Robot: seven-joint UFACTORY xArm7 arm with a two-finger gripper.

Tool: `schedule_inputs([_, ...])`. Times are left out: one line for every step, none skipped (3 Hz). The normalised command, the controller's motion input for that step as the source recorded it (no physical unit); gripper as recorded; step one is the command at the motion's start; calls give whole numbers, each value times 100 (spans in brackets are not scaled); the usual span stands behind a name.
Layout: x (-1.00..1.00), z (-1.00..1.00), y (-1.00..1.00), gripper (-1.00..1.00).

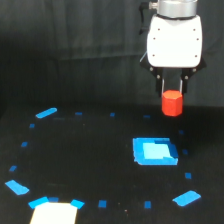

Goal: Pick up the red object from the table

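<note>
The red object [172, 104] was a small, stubby block of bright red-orange, with faceted sides and a lighter orange top face. It was narrower than the white housing above it and hung in the air, clear of the desk [90, 155], in the upper part of the exterior view's right half. The hand [173, 93] was clenched on the red object: two dark fingers [162, 86] came down from the white body and pressed against the upper part of the block on either side, so that most of the block showed below them. The hand's body was white and rounded, with small dark screw dots at its corners and a grey metal collar on top.

The desk was flat and black. Below the block and a little toward the exterior view's left lay a larger blue square piece [154, 151], bright at its middle, flat on the surface and well apart from the lifted block. Small blue tape squares [102, 204] dotted the surface in a rough ring. Larger blue patches [186, 198] lay near the edges: one at the lower right, one at the far left, one slanted near the upper left. At the bottom edge, toward the exterior view's left, a pale whitish shape [54, 212] sat with blue at its upper corners. Nothing stood between the block and the desk beneath it.
</note>
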Motion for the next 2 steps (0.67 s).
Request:
schedule_inputs([100, 27, 16, -100])
schedule_inputs([100, 1, -1, -83])
